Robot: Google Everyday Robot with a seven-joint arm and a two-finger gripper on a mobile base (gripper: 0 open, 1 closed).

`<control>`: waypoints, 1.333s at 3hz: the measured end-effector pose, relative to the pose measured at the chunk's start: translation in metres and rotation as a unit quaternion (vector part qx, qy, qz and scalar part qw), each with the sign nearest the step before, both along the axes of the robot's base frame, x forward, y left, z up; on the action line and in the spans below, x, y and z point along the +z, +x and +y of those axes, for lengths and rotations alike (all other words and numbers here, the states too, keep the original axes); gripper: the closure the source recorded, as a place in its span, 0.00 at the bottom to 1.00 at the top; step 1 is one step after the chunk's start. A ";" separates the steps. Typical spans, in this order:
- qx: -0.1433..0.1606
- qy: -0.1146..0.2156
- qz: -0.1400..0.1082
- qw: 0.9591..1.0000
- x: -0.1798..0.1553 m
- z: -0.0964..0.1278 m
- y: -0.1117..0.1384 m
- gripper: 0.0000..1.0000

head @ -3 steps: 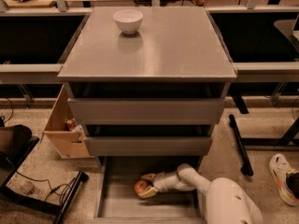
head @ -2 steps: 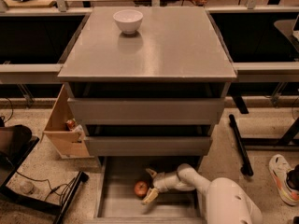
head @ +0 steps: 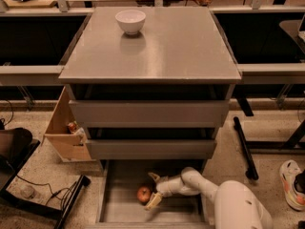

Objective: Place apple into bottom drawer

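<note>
Okay, I'm looking low in the frame, centre. The apple (head: 144, 194) sits on the flat grey floor of the bottom drawer (head: 119, 213), which is pulled out under the two closed drawers above it. My gripper (head: 153, 190) is down inside the drawer, just right of the apple, with the arm reaching in from the lower right. The fingers (head: 153, 202) stand apart, one above the fruit and one below, clamped on nothing. The lower tip looks very close to the apple's skin; I can't say for sure whether it touches.

I'd judge the apple light and firm, with a smooth, waxy, rounded skin, so it could roll on that bare metal if nudged. If I needed to take it again, I'd close across its widest middle, not near the stem dimple. The white bowl (head: 130, 21) is up on the cabinet top (head: 157, 51), upper left, well out of this.
</note>
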State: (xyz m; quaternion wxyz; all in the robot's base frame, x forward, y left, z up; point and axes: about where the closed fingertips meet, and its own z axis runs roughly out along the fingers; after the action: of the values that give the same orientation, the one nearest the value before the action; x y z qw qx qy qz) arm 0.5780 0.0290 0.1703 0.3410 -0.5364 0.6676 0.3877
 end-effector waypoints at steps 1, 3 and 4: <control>0.020 0.006 -0.001 1.000 0.044 -0.022 -0.025 0.00; 0.009 -0.087 -0.032 0.996 0.147 -0.105 -0.072 0.00; -0.026 -0.166 -0.039 0.985 0.186 -0.124 -0.073 0.00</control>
State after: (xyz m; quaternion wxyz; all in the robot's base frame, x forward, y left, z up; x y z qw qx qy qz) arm 0.5050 -0.0950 0.3558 0.2835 -0.5827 0.7224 0.2414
